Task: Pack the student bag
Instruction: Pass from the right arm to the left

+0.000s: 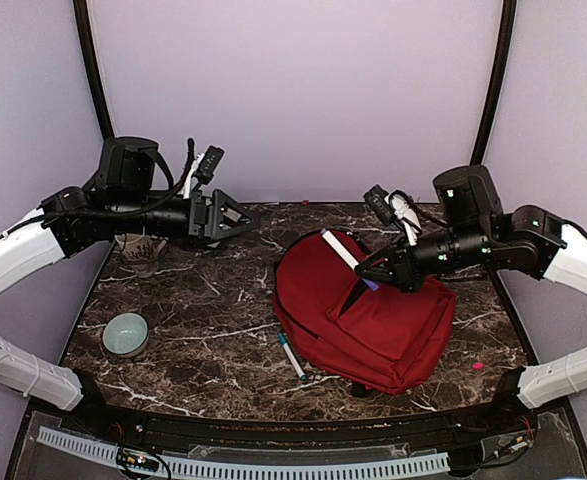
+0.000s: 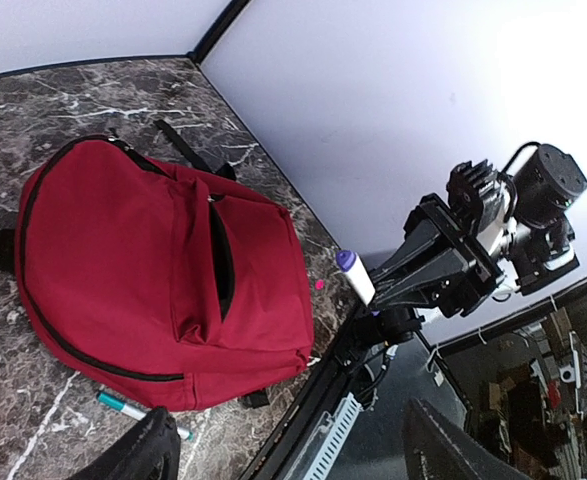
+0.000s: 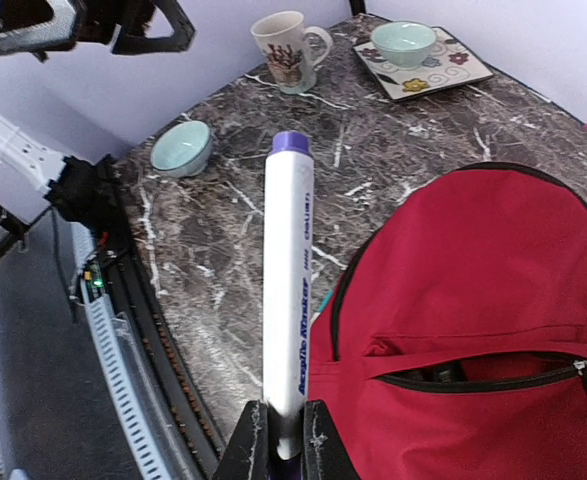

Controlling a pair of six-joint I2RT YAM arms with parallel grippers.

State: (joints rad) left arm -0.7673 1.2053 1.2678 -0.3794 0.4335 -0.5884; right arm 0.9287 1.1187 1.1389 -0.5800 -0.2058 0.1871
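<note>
Starting from the left, the left pincer (image 1: 235, 215) hangs over the table's (image 1: 213, 300) 10 o'clock corner. Its jaws are apart with nothing in them, and a patterned mug (image 1: 143, 250) stands below it. A small pale bowl (image 1: 125, 333) sits at 8 o'clock.

Toward the middle, a teal pen (image 1: 292, 356) lies on the table just beside the student bag (image 1: 383, 330), at the bag's 8 o'clock edge. The bag lies flat on the table's 4 o'clock side, its front pocket (image 3: 473, 378) unzipped and gaping.

Above the bag, the right pincer (image 3: 281, 435) is clamped on 1 end of a white marker (image 3: 285, 290) with a purple cap, which points toward 11 o'clock.

I'd say the step in hand is passing this marker to the left pincer. Next, the left pincer must close on its free end, then the right let go. The pen looks left to pack.
</note>
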